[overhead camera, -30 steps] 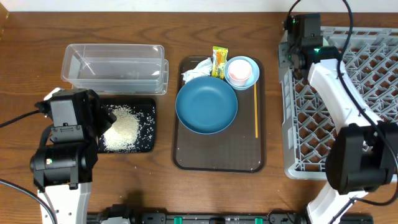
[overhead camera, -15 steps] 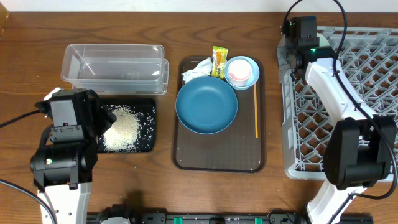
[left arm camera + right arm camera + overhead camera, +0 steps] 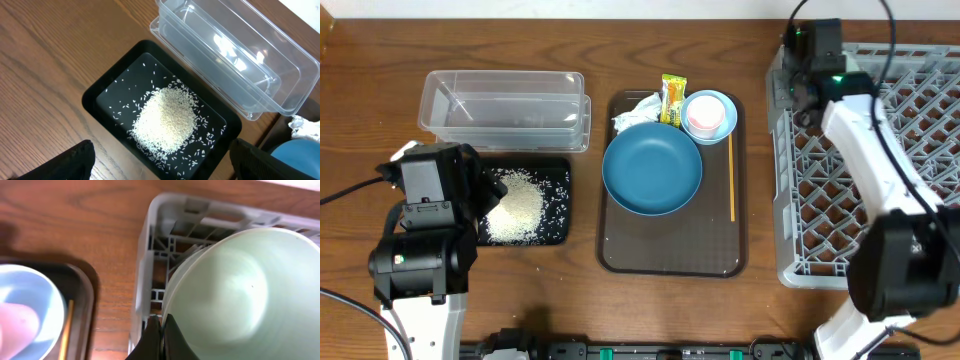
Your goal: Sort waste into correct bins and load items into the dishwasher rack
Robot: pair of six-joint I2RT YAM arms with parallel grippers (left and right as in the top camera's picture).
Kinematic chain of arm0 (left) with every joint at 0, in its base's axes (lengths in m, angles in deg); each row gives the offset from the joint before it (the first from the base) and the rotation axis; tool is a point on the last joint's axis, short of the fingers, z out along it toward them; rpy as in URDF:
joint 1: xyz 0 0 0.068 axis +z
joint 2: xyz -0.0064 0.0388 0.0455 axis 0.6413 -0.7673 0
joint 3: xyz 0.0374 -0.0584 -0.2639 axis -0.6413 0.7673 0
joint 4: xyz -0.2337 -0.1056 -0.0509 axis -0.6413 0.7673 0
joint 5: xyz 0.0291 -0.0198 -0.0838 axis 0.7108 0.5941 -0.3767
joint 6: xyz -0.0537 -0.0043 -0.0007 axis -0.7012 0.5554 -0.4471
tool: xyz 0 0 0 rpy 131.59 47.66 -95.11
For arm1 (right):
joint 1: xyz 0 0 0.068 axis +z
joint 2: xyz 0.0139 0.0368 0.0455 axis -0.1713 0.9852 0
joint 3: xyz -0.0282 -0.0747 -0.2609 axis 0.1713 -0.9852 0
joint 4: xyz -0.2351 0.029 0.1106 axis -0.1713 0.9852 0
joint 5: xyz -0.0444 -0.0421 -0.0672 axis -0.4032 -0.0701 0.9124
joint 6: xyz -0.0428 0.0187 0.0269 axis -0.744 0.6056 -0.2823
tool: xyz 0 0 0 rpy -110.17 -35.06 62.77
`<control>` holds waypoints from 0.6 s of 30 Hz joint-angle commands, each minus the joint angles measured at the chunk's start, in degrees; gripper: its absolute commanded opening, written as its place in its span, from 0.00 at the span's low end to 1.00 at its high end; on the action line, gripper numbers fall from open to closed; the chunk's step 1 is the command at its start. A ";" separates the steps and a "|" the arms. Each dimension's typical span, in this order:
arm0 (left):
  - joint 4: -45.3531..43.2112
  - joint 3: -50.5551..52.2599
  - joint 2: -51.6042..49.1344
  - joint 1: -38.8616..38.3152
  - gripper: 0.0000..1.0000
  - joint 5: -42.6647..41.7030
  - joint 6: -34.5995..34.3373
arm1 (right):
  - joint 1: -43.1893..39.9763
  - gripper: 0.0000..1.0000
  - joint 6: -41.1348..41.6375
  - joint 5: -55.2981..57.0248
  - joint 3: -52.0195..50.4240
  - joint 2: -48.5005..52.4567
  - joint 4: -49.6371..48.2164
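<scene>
My right gripper (image 3: 160,330) is shut on the rim of a pale mint bowl (image 3: 235,290) and holds it over the far-left corner of the grey dishwasher rack (image 3: 880,150). My left gripper (image 3: 160,167) is open and empty above the black tray (image 3: 558,175), which holds the rice heap (image 3: 520,210). The clear container (image 3: 505,105) is empty. On the brown serving tray (image 3: 670,250) lie the dark-blue plate (image 3: 652,168), white tissue (image 3: 635,110), yellow-green wrapper (image 3: 673,100), a light-blue bowl (image 3: 722,103) with the pink cup (image 3: 703,118) in it, and the orange stick (image 3: 732,175).
The rack's grey corner wall (image 3: 150,255) stands just left of the held bowl. The brown tray's edge and the light-blue bowl (image 3: 25,310) show at the left of the right wrist view. Bare wooden table (image 3: 590,300) lies around the trays.
My right arm has shifted slightly to the right over the rack's far-left corner with the mint bowl in its grip. The left arm has not moved.
</scene>
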 commanded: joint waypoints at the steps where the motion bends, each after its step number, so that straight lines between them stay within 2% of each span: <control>1: 0.09 -0.68 -0.02 0.28 0.88 0.28 0.37 | -3.28 0.01 3.96 -5.33 1.46 -5.68 0.92; 5: 0.09 -0.68 -0.02 0.28 0.88 0.28 0.37 | -9.90 0.01 7.74 -20.85 1.46 -9.92 3.04; 12: 0.09 -0.68 -0.02 0.28 0.88 0.28 0.37 | -25.62 0.01 8.81 -62.45 0.07 -10.36 4.50; 14: 0.09 -0.68 -0.02 0.28 0.88 0.28 0.37 | -29.24 0.01 6.95 -73.05 -0.90 -9.97 4.50; 18: 0.09 -0.68 -0.02 0.28 0.88 0.28 0.37 | -33.42 0.01 2.38 -87.32 -3.50 -9.18 4.22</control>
